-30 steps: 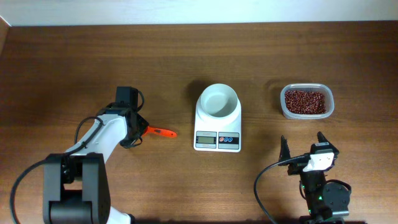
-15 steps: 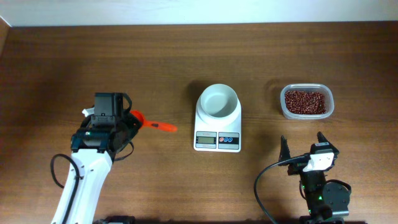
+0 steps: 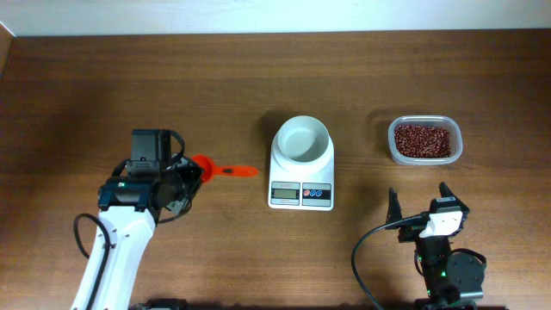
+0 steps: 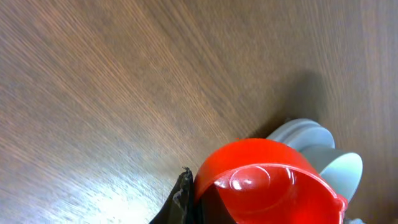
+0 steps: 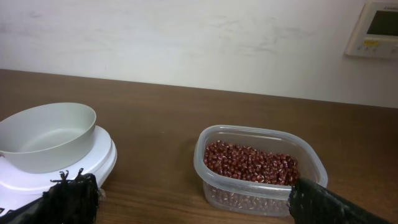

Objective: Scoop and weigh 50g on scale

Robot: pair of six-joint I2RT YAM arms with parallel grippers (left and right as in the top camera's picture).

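Left arm (image 3: 116, 237) comes up from the near-left edge of the counter (image 3: 103, 77), forearm angled toward the far side and wrist head turned right. Left jaws are pressed together, pinching the bowl end of an orange-red scoop (image 3: 215, 169). The handle sticks out to the right toward the scale (image 3: 301, 182), tip near it but apart. In the left wrist view the scoop's red bowl (image 4: 264, 177) fills the bottom edge beside a dark finger (image 4: 181, 198). The scoop is clear of the counter.

Right arm (image 3: 448, 263) sits at the near-right edge, pointing toward the far side. Right jaws are spread wide and pinch nothing.

The scale is mid-counter with its display at the near side. A white bowl (image 3: 302, 139) sits on top, empty. The beans (image 3: 422, 139) lie in a clear tub (image 3: 392, 146) to the right of the scale, well apart from it and just beyond the right jaws. The scale stands between the scoop and the tub. The right wrist view shows the beans (image 5: 249, 160) ahead and the bowl (image 5: 46, 134) off to the left.
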